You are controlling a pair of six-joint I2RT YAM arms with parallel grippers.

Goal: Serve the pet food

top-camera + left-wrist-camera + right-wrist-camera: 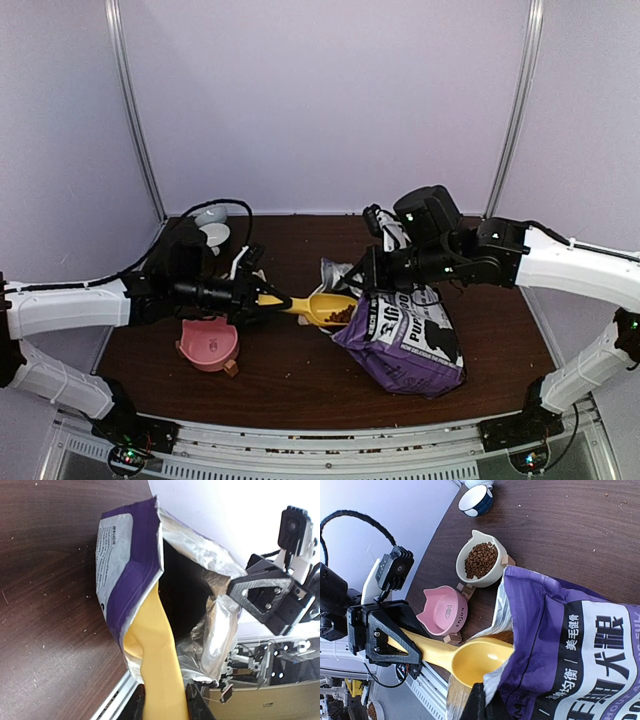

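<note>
A yellow scoop (pixel 318 305) is being gripped by its handle in the left gripper (pixel 258 297), whose jaws are being held narrow around it. The scoop's bowl is being drawn out of the mouth of a purple-and-white bag (pixel 410 340). The bag is lying on the dark table (pixel 300 385), at about four o'clock from the table's middle. Its foil rim is being pinched in the fully closed right gripper (pixel 372 272), so the mouth is being held open.

Pet food (pixel 480 560) is being shown heaped in a cream bowl (pixel 492 576). From above, a few dark pellets also seem to be lying at the scoop's tip. A pink bowl (pixel 445 612), with no food showing in it, is sitting just beside the cream one, at about eight o'clock from the scoop.

Several risks are being judged likely:
- If the foil is being let slip from the pinch, the mouth could fold onto the scoop and pellets could be knocked off.
- If the scoop is being tilted or snagged on the rim while leaving, food could be scattered over the table or the bag dragged along.
</note>
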